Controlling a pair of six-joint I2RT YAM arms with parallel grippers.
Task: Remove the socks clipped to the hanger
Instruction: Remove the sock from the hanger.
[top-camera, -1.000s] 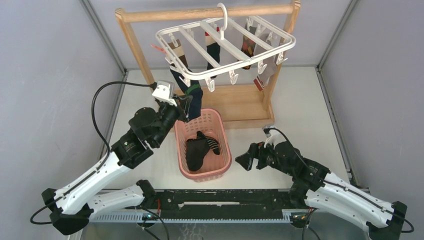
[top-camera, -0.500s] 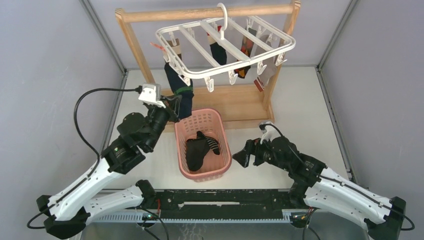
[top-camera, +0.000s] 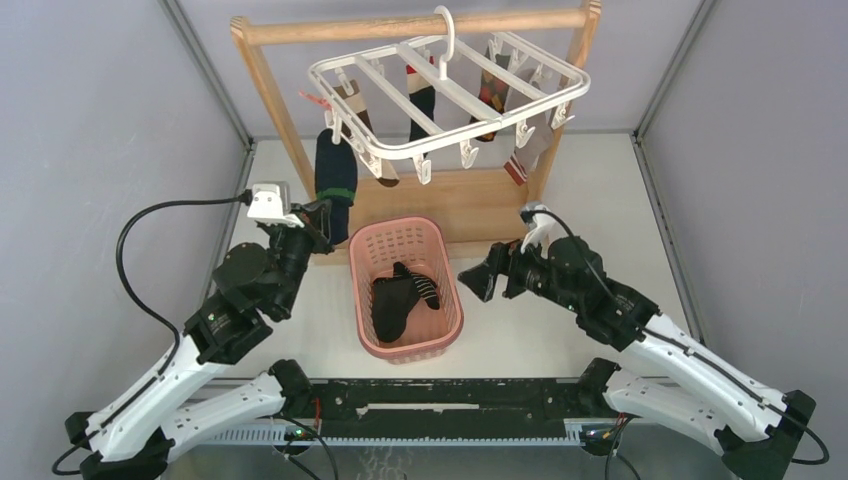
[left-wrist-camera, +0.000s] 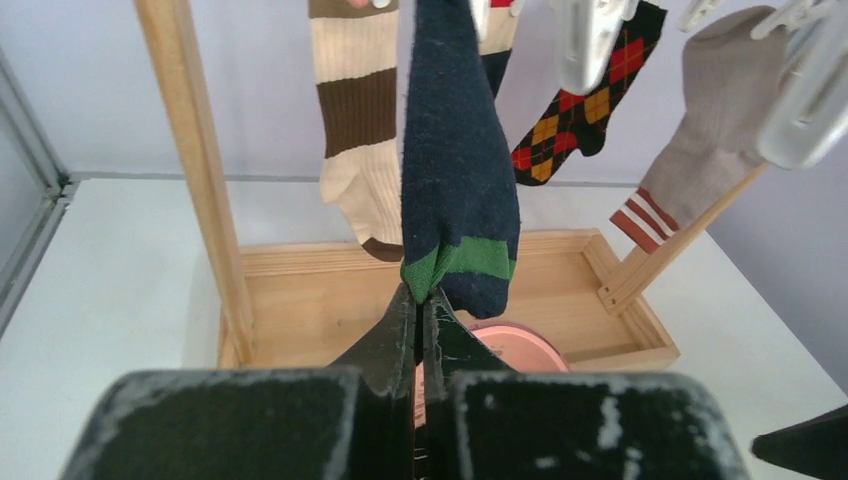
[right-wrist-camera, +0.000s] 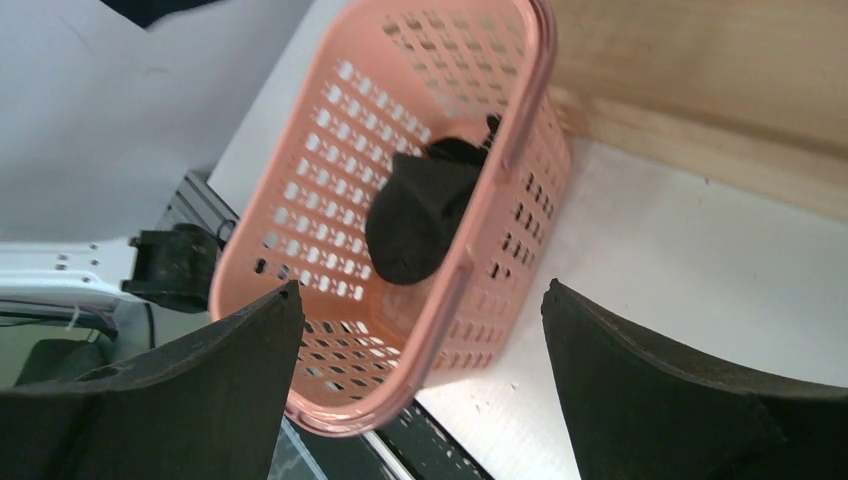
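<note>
Your left end effector (left-wrist-camera: 420, 308) is fully closed on the green-banded cuff of the navy sock (left-wrist-camera: 455, 170), which hangs from the near-left corner of the hanger (top-camera: 440, 145). Your right end effector (right-wrist-camera: 420, 290) stands wide open, holding nothing, beside the pink basket (top-camera: 405, 235).

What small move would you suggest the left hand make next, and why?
Probably a short, firm pull downward. The left hand is shut on the green-banded lower end of the dark navy fabric sock, whose top hangs from a clip on the white plastic slatted hanger. Freeing it comes before carrying it to the pink plastic basket.
</note>
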